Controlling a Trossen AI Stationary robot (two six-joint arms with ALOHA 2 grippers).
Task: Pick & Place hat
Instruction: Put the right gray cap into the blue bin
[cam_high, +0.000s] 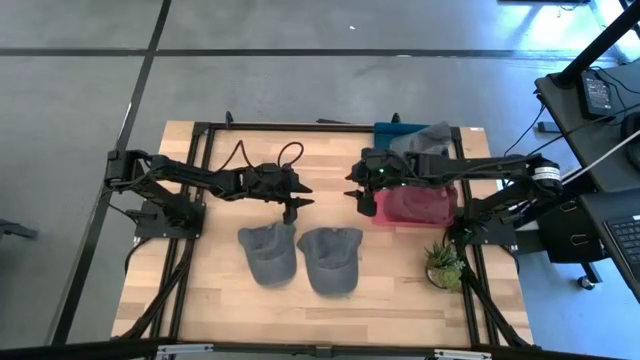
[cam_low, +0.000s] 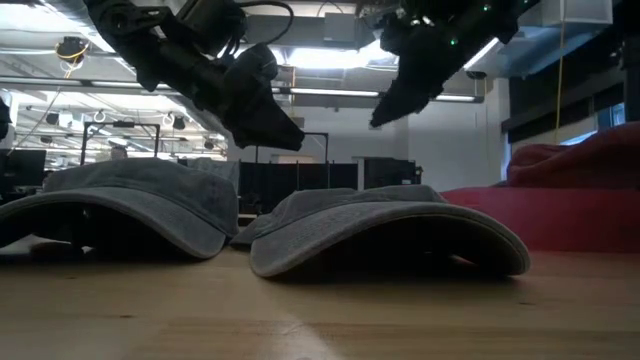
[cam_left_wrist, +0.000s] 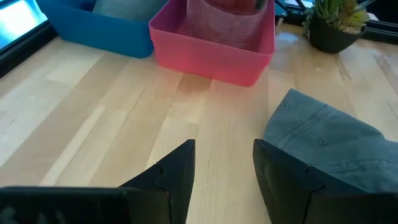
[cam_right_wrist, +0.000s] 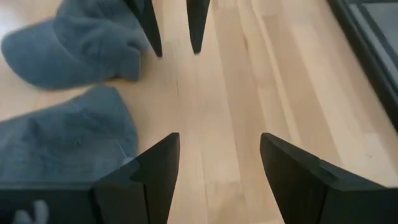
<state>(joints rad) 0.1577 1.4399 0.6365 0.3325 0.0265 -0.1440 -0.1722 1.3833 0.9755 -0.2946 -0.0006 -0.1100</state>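
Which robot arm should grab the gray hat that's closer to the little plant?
Probably the right. The right gripper hovers open above and beside that gray hat, with the pink bin right under its arm. The left gripper is open too, but sits nearer the other gray hat.

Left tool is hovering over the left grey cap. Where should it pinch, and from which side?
Pinch the raised crown of the left grey cap, coming straight down from above. The cap lies flat on the table, brim arching up off the wood, and the soft domed top offers a fold for the open left tool.
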